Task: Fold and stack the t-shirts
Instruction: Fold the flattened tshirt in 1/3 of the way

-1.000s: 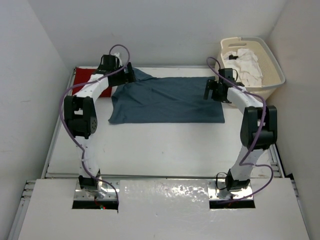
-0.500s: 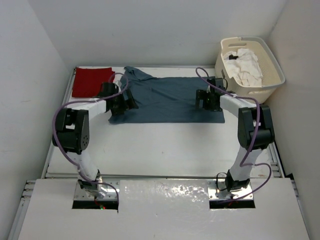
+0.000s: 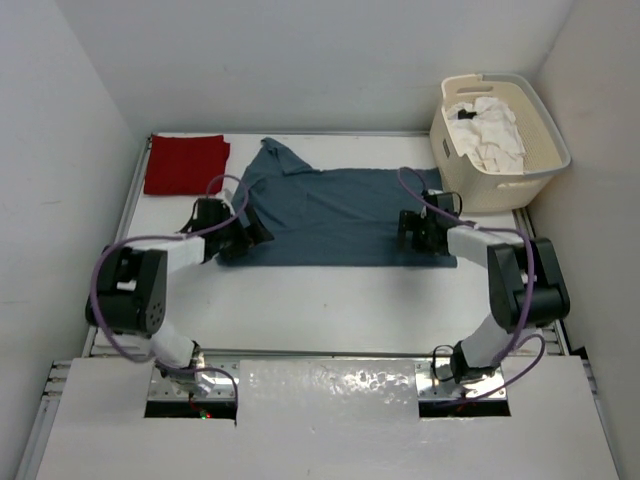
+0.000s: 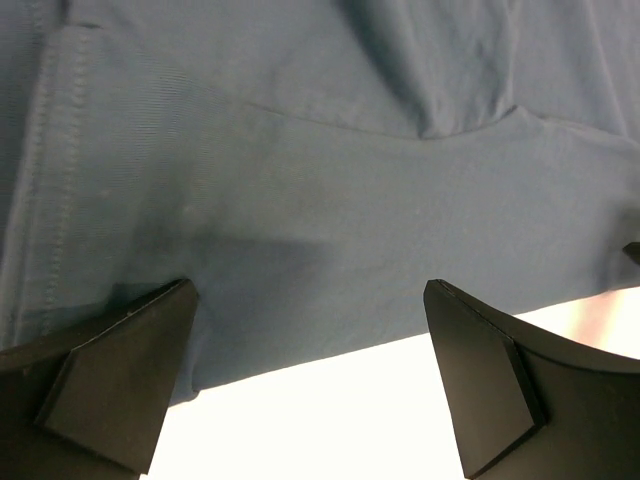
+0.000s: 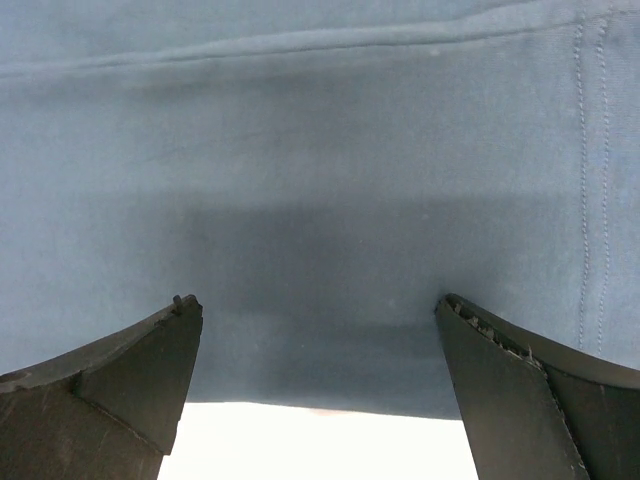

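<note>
blue shirt (image 3: 340,215) looks limp and light; i'd pinch its six o'clock hem. left end effector (image 4: 308,300) and right end effector (image 5: 318,305) gape wide, empty.

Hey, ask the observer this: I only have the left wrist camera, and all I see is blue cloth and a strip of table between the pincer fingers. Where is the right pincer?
Observer: The right pincer is low over the near right corner of the blue-grey shirt. It is open, with nothing gripped.
Operator: Where is the red one?
Observer: The red shirt lies as a neat rectangle at the far left corner of the table, apart from the blue-grey shirt.
Operator: And the white one?
Observer: The white shirt is crumpled inside the cream basket at the far right.
</note>
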Tool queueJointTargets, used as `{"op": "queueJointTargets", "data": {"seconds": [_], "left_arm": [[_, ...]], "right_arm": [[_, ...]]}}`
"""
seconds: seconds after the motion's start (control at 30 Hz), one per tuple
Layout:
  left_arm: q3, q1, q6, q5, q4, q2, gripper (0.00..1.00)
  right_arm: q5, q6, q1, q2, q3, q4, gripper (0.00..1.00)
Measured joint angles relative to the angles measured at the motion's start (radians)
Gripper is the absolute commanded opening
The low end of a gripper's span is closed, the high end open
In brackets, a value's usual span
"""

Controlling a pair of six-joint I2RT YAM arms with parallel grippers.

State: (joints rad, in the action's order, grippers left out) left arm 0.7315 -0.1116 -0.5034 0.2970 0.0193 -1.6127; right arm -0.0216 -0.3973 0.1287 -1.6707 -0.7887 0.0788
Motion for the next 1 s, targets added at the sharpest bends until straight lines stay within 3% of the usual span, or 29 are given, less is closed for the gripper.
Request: {"op": "queueJointTargets", "data": {"seconds": [0.37,0.6,0.77,1.0], "left_arm": [[-0.282,-0.019,-0.237,-0.023,-0.269,0.383,1.00],[-0.274,-0.040,-0.334,-0.055,-0.620,0.500,1.00],[-0.062,-0.040,-0.314,-0.166,-0.827,0.461,1.00],[0.451,-0.040,-0.196,-0.290,-0.703,0.140,1.00]], "right_arm": [[0.007,-0.026,0.037,0.361,0.322,0.064,0.99],[0.035,-0.028,0.043,0.480,0.372,0.178,0.99],[0.039,-0.005,0.044,0.465,0.272,0.323,0.99],[-0.033,0.010,0.044,0.353,-0.008,0.314,0.99]]}}
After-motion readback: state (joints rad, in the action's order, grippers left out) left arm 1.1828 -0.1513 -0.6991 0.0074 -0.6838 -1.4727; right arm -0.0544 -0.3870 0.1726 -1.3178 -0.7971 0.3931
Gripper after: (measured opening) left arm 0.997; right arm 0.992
